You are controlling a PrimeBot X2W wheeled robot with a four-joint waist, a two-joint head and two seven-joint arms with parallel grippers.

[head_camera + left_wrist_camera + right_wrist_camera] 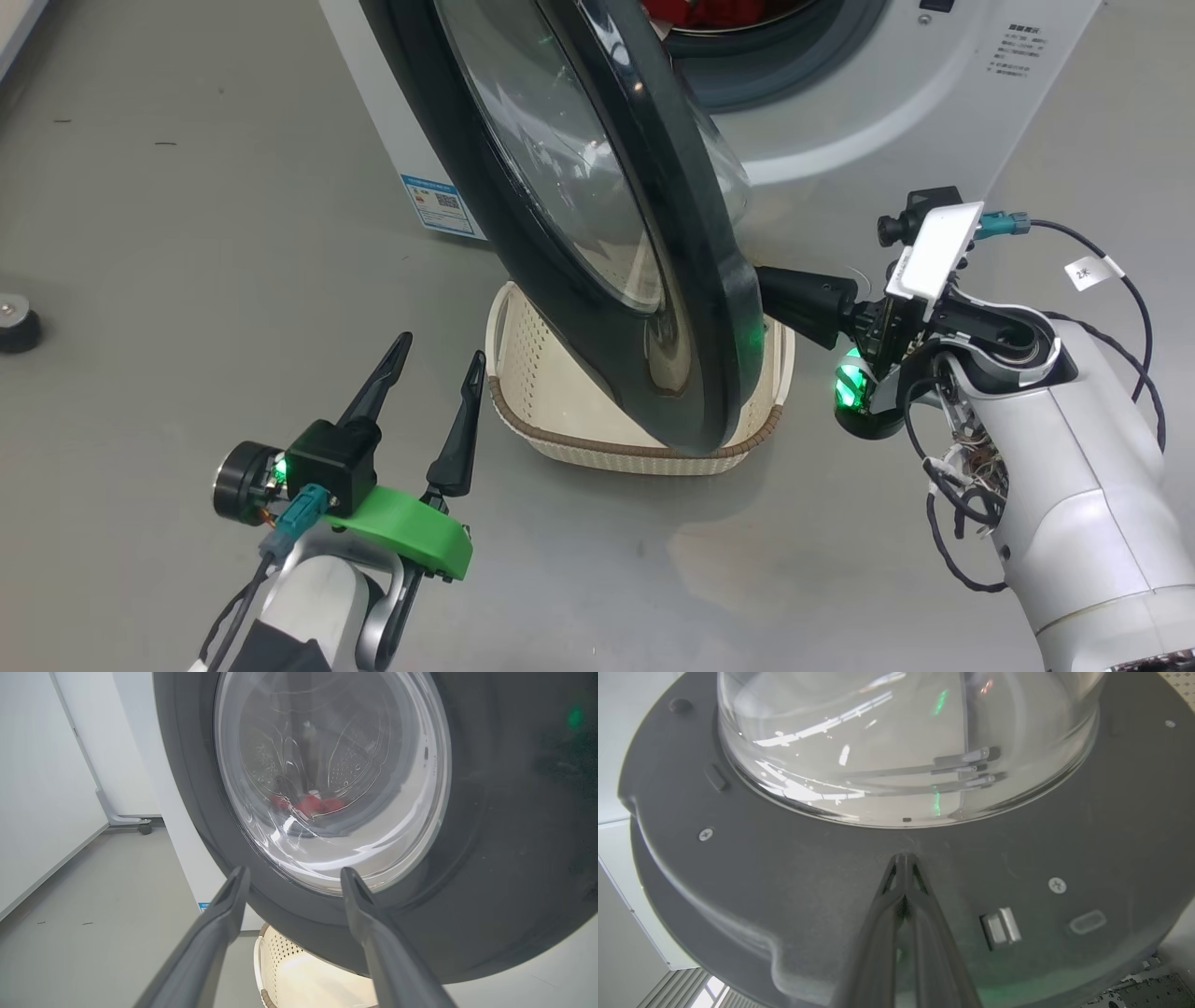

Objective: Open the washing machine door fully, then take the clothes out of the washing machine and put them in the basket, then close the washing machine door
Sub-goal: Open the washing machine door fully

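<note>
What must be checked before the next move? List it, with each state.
1. Door fully open: not ok, it stands partway.
2. Right gripper placed to push: ok, shut, tips against the door's inner face.
3. Left gripper clear of the door: ok, open, apparently apart from the outer face.
4. Clothes in the machine: ok, red fabric shows in the drum.
5. Basket free for loading: not ok, the door hangs over it.

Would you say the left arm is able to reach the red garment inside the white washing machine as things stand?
Probably not: the half-open round black-framed glass door hangs between the open left claw and the red garment; it would need swinging wider.
</note>
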